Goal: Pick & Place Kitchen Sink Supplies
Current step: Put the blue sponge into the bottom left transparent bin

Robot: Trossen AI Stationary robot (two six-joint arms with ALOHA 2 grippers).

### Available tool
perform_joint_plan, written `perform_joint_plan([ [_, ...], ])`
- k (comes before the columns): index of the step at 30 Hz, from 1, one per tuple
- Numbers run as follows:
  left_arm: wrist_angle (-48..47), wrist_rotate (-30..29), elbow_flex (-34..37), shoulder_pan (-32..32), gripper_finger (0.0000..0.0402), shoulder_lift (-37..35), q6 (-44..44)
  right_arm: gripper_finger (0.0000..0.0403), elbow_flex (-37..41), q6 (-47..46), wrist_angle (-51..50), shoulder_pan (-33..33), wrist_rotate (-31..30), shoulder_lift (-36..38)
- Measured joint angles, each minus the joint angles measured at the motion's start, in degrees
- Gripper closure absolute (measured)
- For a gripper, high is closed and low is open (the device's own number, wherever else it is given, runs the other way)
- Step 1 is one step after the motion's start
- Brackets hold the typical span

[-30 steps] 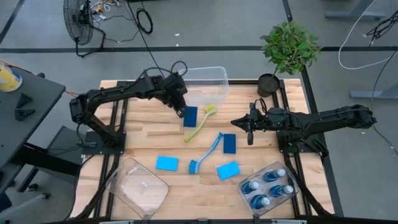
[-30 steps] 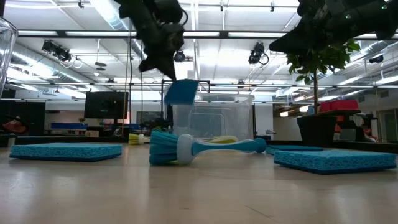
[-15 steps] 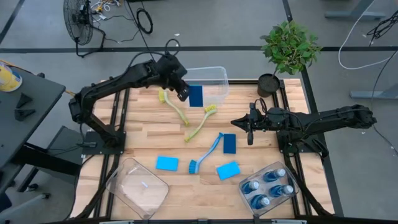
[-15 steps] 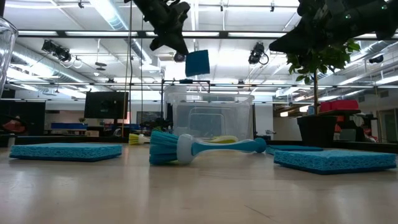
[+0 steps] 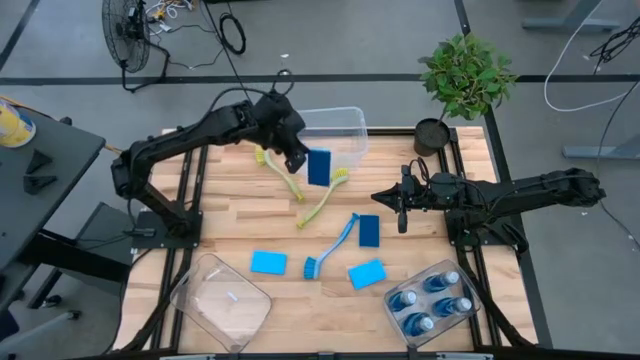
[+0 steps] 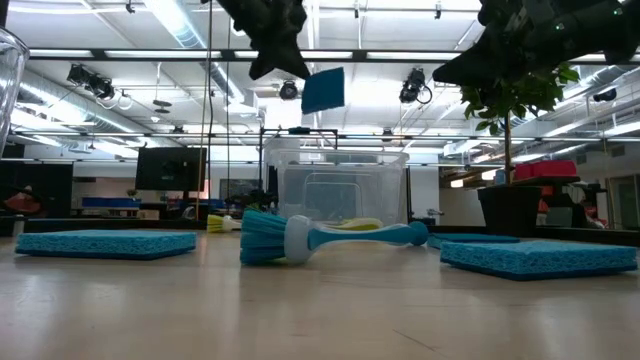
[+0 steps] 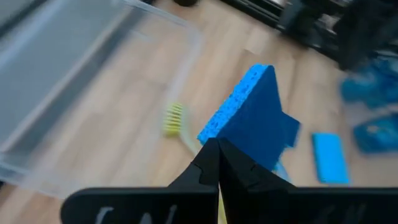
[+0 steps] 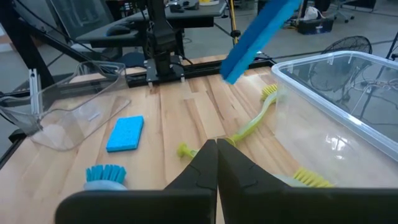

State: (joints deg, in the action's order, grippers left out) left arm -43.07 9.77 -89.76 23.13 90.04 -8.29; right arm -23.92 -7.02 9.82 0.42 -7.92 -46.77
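Looking from the table's near edge outward, four blue soap bottles (image 5: 430, 303) already sit in a clear bin (image 5: 468, 315), an empty clear bin (image 5: 222, 300) lies beside it, and two light sponges (image 5: 268, 262) flank a blue dish brush (image 5: 332, 246) with a darker sponge (image 5: 369, 229) close by. Farther back, the right gripper (image 5: 401, 200) waits over the wood with its jaws together and empty. Beyond it, two yellow-green brushes (image 5: 322, 199) lie near the far tub (image 5: 340, 125). The left gripper (image 5: 297, 160) hangs high there, jaws clamped on a dark blue sponge (image 5: 319, 167) that dangles over the tub's near rim. To finish well, I judge it should carry farther over the tub's middle and lower before letting go, so the sponge cannot catch the rim.
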Motion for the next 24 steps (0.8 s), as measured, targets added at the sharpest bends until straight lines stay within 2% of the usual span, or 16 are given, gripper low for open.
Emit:
perform_joint_plan([
  [3,-1.6,3.3,0.0,-2.1,0.0401,-0.9,0.0,0.0399,0.0,0.2,0.0,0.0,0.0,0.0],
  [11,-12.7,6.1,0.0,-9.9,0.0401,-5.6,-0.5,0.0399,0.0,0.3,0.0,0.0,3.3,0.0],
  [20,-23.5,8.3,0.0,-22.5,0.0401,-9.3,-4.1,0.0399,0.0,0.4,0.0,0.0,4.6,0.0],
  [24,-25.1,8.9,0.0,-28.7,0.0401,-9.4,-6.3,0.0399,0.0,0.4,0.1,0.0,4.9,0.0],
])
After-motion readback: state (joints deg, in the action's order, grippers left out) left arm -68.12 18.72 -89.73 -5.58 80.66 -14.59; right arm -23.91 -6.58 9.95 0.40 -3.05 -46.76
